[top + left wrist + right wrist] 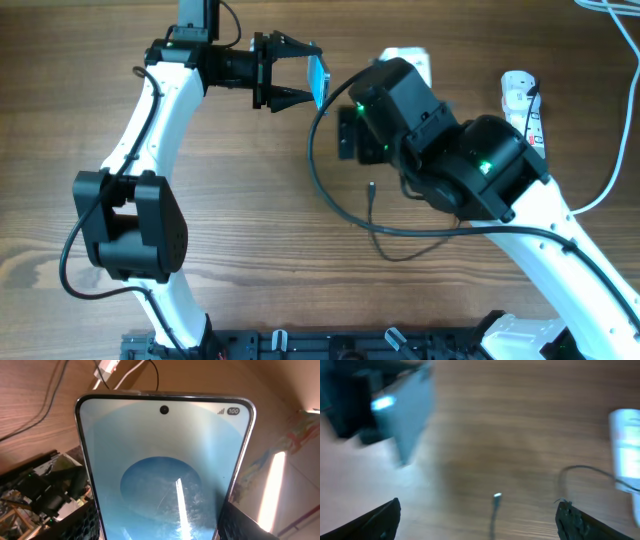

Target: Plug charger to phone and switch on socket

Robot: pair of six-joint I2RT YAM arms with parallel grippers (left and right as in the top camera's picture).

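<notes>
We see the left claw (310, 72) in the upper middle of the overhead view, closed on the phone (320, 76). The phone is held up off the table (250, 200) and turned on edge, so only a thin cyan strip shows from above. In the left wrist view the phone (165, 470) fills most of the frame. Its pale blue screen faces the camera, with a punch-hole lens at the top centre and a battery badge at the upper right. The fingers (82, 520) press against its two long edges at the bottom of the frame.

The right claw (479, 504) stands wide open and holds nothing. Its two dark tips sit at the lower left and lower right of the blurred right wrist view. Between them, on the wood, lies the connector tip (496, 496) of the charger (372, 190). From overhead, the thin black cable loops across the middle of the table and passes under the right arm. Its free end lies bare on the table, well apart from the phone.

The socket (522, 100) lies at the right edge of the overhead view, partly hidden behind the right arm. We cannot tell how its switch is set.
</notes>
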